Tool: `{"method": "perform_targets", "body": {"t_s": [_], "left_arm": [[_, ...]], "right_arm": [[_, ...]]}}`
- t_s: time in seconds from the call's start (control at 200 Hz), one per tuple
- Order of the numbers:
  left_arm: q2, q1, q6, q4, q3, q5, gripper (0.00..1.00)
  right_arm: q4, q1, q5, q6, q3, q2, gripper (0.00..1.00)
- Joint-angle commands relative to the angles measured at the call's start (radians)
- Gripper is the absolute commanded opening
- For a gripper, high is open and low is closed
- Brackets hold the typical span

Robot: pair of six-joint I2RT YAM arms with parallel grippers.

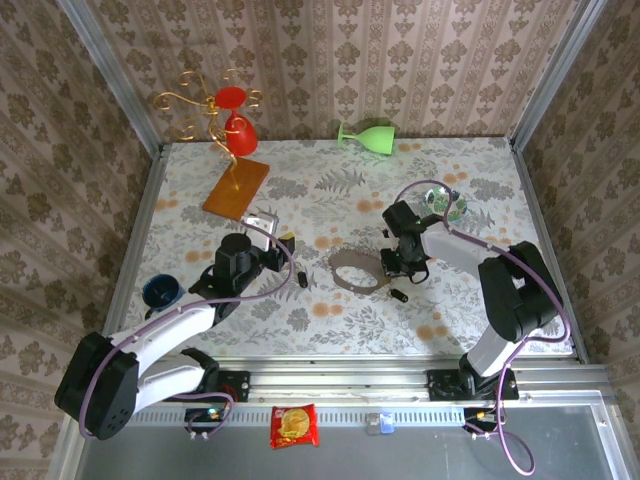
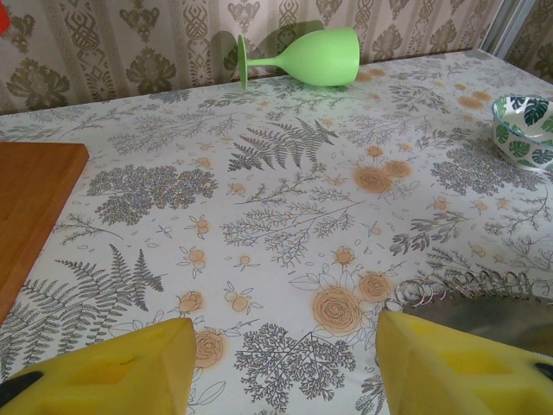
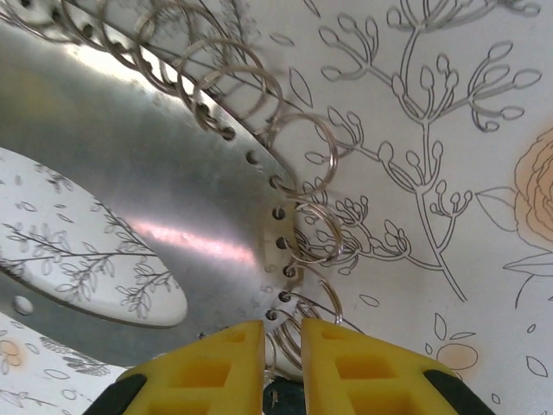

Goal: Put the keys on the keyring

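Left gripper (image 2: 285, 346): jaws wide apart, empty, beside the left rim of the keyring (image 1: 357, 273). The keyring lies flat between the arms. Right gripper (image 3: 282, 333), the nearer: jaws almost together at the hoop's wire loops (image 3: 315, 233); contents cannot be told. One key (image 1: 400, 296) lies loose just beside it. Floral tablecloth (image 2: 285, 207), walled enclosure.
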Motion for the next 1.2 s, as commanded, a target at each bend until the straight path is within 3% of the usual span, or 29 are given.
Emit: {"method": "perform_targets", "body": {"t_s": [0.0, 0.675, 0.89, 1.195], "left_arm": [[-0.021, 0.007, 0.011, 0.002, -0.002, -0.008, 0.57], [-0.023, 0.006, 0.011, -0.001, -0.005, -0.011, 0.57], [-0.023, 0.006, 0.009, -0.002, -0.002, -0.008, 0.57], [-0.023, 0.006, 0.007, 0.000, -0.005, -0.011, 0.57]], "right_arm": [[-0.046, 0.008, 0.039, -0.009, 0.018, 0.020, 0.20], [-0.088, 0.036, 0.072, -0.006, 0.035, 0.077, 0.24], [-0.073, 0.036, -0.011, 0.010, 0.038, 0.057, 0.19], [-0.087, 0.036, -0.021, 0.009, 0.060, 0.039, 0.09]]}}
